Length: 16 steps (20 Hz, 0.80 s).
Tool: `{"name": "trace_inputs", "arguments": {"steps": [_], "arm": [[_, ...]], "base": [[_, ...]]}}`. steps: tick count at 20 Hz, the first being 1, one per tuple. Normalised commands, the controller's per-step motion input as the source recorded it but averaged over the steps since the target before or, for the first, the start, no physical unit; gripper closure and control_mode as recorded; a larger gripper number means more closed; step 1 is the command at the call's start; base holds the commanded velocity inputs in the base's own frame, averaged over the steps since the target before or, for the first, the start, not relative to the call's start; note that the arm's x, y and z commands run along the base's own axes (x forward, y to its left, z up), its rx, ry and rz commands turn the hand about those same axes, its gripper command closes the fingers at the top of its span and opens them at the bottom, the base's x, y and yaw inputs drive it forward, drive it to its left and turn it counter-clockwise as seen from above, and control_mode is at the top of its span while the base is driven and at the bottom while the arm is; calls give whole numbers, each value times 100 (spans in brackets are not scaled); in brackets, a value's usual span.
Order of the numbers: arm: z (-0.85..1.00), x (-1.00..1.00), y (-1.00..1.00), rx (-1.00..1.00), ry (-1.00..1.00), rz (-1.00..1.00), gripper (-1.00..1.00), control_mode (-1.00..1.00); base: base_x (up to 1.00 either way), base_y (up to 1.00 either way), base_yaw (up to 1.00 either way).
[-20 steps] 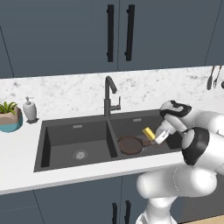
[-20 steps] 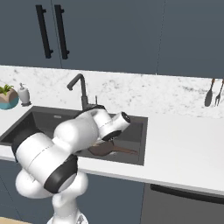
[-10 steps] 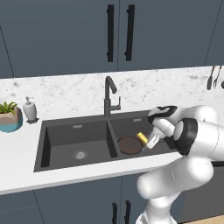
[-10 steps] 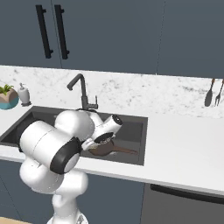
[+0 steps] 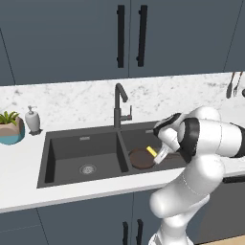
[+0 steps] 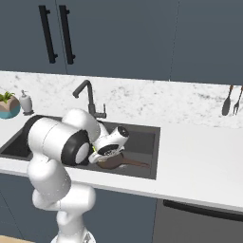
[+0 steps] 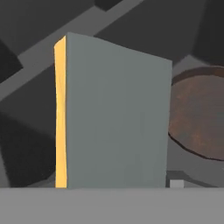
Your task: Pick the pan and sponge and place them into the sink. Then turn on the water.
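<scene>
The dark brown pan [image 5: 140, 159] lies in the right basin of the dark grey sink [image 5: 81, 138], its thin handle pointing right [image 6: 136, 164]. My gripper [image 5: 156, 154] is shut on the yellow sponge [image 5: 151, 151] and holds it low over the right basin, just right of the pan's rim. Up close, the sponge [image 7: 113, 118] shows a broad grey face with a yellow edge on its left, and the pan [image 7: 197, 114] lies beyond it to the right. The gooseneck faucet [image 5: 119, 102] stands behind the divider; no water runs from it.
A white soap pump bottle [image 5: 32, 119] and a potted plant [image 5: 10, 127] stand on the counter left of the sink. Utensils [image 5: 233, 85] hang on the wall at far right. The left basin holds just its drain [image 5: 86, 169].
The hand has swung left and down with the sponge, from above the right basin's edge to just beside the pan. The pan has not moved.
</scene>
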Motion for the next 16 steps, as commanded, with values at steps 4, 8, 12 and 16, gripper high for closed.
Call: {"name": "trace_inputs", "arguments": {"steps": [4,8,12,16], "arm": [[-27,42,0,0,0,-1,100,-100],[-25,44,0,0,1,0,100,-100],[-35,47,0,0,5,0,100,-100],[-34,48,0,0,7,0,100,-100]], "base": [[0,0,0],[0,0,0],[0,0,0],[0,0,0]]}}
